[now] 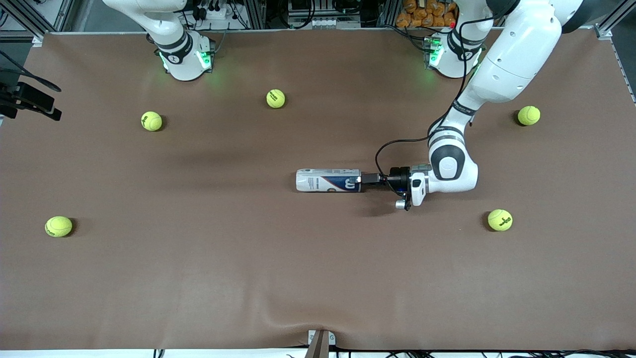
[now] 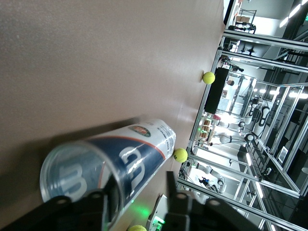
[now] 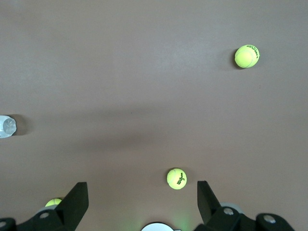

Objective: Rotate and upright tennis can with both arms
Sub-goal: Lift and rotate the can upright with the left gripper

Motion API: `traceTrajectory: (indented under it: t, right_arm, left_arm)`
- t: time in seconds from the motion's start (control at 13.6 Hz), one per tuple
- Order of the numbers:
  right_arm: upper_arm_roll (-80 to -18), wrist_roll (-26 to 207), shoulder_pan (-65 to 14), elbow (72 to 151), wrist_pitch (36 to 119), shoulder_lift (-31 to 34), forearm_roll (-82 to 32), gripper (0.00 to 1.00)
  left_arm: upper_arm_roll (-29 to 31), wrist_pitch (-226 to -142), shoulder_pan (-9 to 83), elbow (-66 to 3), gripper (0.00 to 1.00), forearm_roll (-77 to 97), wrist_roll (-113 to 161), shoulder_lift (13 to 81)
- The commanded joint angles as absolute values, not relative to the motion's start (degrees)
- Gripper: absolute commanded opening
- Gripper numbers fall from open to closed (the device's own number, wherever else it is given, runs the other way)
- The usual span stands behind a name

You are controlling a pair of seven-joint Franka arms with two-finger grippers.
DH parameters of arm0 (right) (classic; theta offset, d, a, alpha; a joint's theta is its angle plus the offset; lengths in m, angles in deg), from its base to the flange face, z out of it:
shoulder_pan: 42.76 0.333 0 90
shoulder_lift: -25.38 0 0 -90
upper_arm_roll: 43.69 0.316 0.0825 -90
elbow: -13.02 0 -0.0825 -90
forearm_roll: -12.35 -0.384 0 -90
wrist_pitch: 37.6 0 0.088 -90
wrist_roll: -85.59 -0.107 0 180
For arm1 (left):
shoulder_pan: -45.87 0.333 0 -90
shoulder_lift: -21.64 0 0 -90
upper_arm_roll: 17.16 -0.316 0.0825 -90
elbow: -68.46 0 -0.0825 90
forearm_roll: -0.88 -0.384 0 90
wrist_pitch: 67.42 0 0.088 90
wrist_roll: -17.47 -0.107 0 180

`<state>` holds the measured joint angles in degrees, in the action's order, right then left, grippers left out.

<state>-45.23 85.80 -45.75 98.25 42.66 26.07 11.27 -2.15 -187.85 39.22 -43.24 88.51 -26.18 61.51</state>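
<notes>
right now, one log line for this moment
tennis can: lying on table | left pincer: closing on its end | right pincer: open, raised over table, waiting

1. I see the tennis can (image 1: 328,180) as clear glossy plastic with a printed label, catching reflections.
2. The table cover (image 1: 198,278) looks to me like matt brown cloth, slightly rippled.
3. The tennis balls, like this one (image 1: 500,220), look fuzzy felt.
4. The left arm's shell (image 1: 516,49) is smooth glossy white plastic.
</notes>
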Motion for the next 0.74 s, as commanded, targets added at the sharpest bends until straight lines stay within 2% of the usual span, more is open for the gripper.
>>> traceTrajectory:
  t: [0.0, 0.22, 0.44, 0.66]
  right_arm:
    - [-45.1, 86.2, -44.9, 98.4, 43.3, 25.6, 11.7, 1.0]
    - [-45.0, 86.1, -44.1, 98.4, 43.9, 25.6, 11.8, 1.0]
    - [-45.1, 85.6, -44.1, 98.5, 44.1, 25.6, 11.7, 1.0]
    - [-45.1, 85.6, -44.2, 98.4, 44.3, 25.6, 11.8, 1.0]
  left_arm:
    - [-2.0, -188.7, 39.1, -42.9, 0.0, 90.3, -27.9, 61.0]
    - [-2.1, -188.7, 38.8, -40.0, 0.0, 88.2, -20.5, 59.4]
    - [-2.3, -188.7, 39.0, -36.2, 0.0, 78.1, -7.5, 55.2]
    - [-1.9, -188.7, 38.0, -28.7, 0.0, 62.2, 13.4, 52.9]
